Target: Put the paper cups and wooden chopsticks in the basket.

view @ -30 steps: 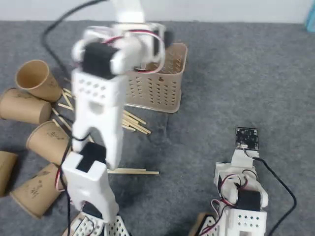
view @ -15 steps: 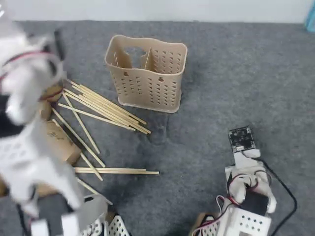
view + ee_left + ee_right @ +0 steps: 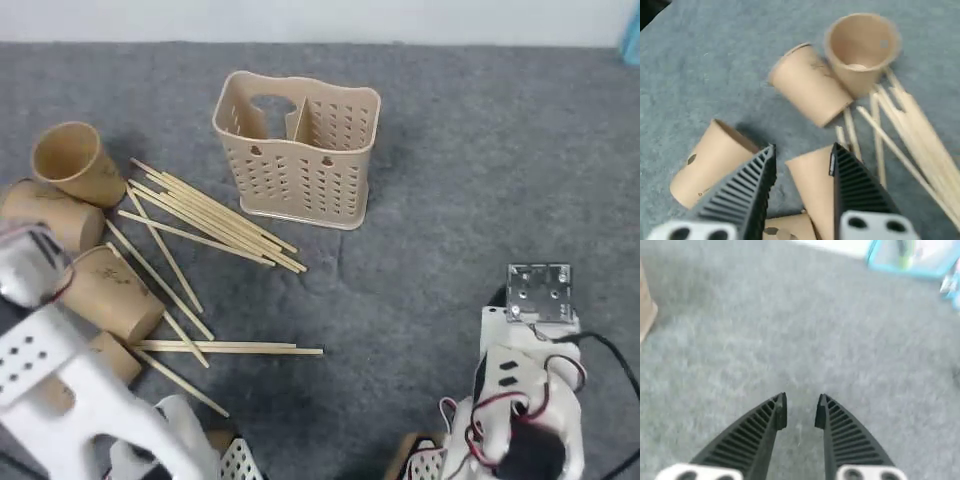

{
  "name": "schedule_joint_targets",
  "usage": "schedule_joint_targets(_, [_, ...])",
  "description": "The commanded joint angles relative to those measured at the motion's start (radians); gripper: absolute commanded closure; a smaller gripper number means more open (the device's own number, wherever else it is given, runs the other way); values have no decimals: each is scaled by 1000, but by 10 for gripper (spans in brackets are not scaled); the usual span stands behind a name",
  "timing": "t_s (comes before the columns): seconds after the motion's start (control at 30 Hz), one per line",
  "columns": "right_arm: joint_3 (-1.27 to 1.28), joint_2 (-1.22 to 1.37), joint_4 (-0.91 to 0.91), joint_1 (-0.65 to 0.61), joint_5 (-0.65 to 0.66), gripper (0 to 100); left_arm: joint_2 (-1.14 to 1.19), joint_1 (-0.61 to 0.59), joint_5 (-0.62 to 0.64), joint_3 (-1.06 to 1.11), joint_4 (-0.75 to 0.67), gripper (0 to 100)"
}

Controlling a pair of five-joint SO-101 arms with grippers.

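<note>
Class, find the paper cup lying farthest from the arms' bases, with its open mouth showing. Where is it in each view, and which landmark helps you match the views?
High view: the paper cup is at the far left, at the top of the cup cluster.
Left wrist view: the cup lies beyond the open left claw, next to another cup.
Right wrist view: not in it.
Shared landmark: the wooden chopsticks fanned beside it.

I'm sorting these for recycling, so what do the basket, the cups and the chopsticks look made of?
Basket: probably moulded plastic, matte beige, with rows of slots. Cups: brown kraft paper, matte, rolled rims. Chopsticks: pale bare wood, seemingly unvarnished.
</note>
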Motion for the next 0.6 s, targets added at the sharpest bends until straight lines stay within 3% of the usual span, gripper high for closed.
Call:
schedule_joint_targets(0.0, [-117,51,-19,-21,-9,904,-112,-60,-8,211,-209,836])
schedule_joint_targets(0.2, [-341,438,22,-19,-66,905,-201,-71,-11,469,-433,834])
schedule_joint_targets(0.43, [-654,997,163,-96,-316,903,-152,15,-9,493,-448,834])
schedule_joint_targets(0.57, [-657,1130,165,-148,-281,904,-115,64,-5,475,-477,834])
